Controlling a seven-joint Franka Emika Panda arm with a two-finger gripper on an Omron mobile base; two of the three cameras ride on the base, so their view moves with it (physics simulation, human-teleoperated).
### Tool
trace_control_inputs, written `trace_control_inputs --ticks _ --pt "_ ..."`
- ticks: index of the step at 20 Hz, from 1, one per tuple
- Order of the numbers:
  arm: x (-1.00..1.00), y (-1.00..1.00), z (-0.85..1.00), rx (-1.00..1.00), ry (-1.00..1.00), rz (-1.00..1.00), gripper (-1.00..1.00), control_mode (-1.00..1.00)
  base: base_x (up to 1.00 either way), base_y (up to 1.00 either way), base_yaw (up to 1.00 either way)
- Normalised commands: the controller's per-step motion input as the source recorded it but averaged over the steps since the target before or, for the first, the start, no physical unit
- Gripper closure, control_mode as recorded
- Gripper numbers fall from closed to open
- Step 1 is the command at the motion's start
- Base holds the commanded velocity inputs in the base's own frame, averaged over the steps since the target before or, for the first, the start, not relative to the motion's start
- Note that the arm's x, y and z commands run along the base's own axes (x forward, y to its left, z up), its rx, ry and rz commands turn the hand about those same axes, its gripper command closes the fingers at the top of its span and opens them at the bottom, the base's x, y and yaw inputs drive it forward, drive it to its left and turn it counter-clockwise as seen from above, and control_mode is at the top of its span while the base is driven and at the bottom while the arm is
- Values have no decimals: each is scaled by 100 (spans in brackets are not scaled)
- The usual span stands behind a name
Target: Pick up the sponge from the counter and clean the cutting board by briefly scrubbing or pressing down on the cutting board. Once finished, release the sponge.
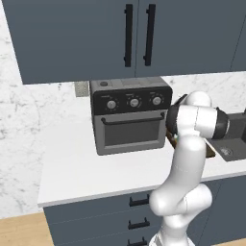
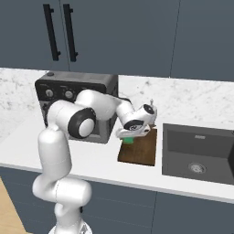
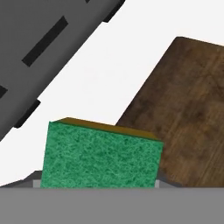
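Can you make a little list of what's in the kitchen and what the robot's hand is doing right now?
hand: over the near-left part of the cutting board, closed on the sponge
sponge: green face toward the hand camera, yellow layer behind it
cutting board: dark brown, flat on the counter, between toaster oven and sink
counter: white
toaster oven: door shut
sink: dark grey

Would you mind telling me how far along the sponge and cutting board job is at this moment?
Done: the sponge is off the counter, gripped in the gripper. In hand: the gripper holds it above the near-left edge of the cutting board, beside the toaster oven; whether it touches the wood cannot be told. Left: pressing or scrubbing on the board, then releasing the sponge.
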Motion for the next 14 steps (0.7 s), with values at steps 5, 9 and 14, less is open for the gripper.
trace_control_inputs --ticks 5,9,14 --pt "0 -26 0 -1 -5 0 100 -100 0 0 0" --pt "0 -48 0 -2 -2 -2 100 -100 0 0 0" --pt "-54 -11 -4 0 0 0 100 -100 0 0 0"
